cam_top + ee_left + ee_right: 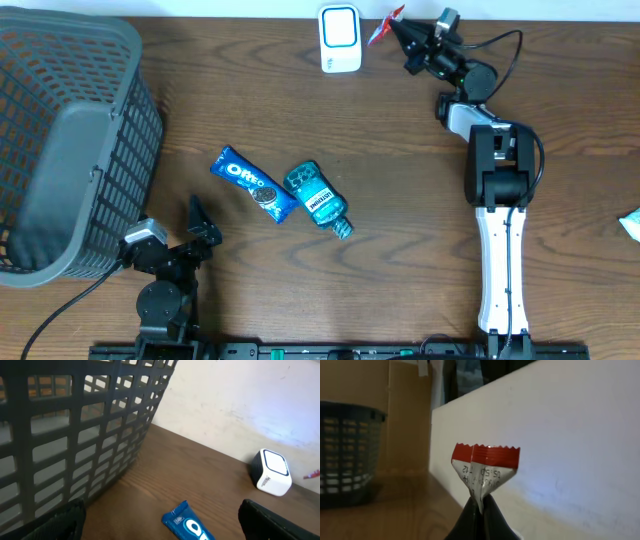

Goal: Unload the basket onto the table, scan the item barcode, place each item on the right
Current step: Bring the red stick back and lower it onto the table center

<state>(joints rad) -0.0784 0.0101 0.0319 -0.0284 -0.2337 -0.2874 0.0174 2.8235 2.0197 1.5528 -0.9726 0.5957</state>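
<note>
A thin, crinkled foil sachet (485, 466) — red serrated top, silvery printed body — stands pinched by its lower corner between the closed right fingers (465, 529), near the glossy white boxy scanner (340, 38), while the left fingers (280, 522) gape wide, holding nothing.

Pack (252, 185): "OREO" in white on blue, overhead view; left wrist view shows only pts of two white letters. Bottle (318, 196): label wording looks like "LISTERINE", v. small, not certain. Sachet (485, 467): dark print under red edge, "12" and approx. "05.5", rest lost in creases. Scanner (271, 472): small logo on side, too small to read.
</note>
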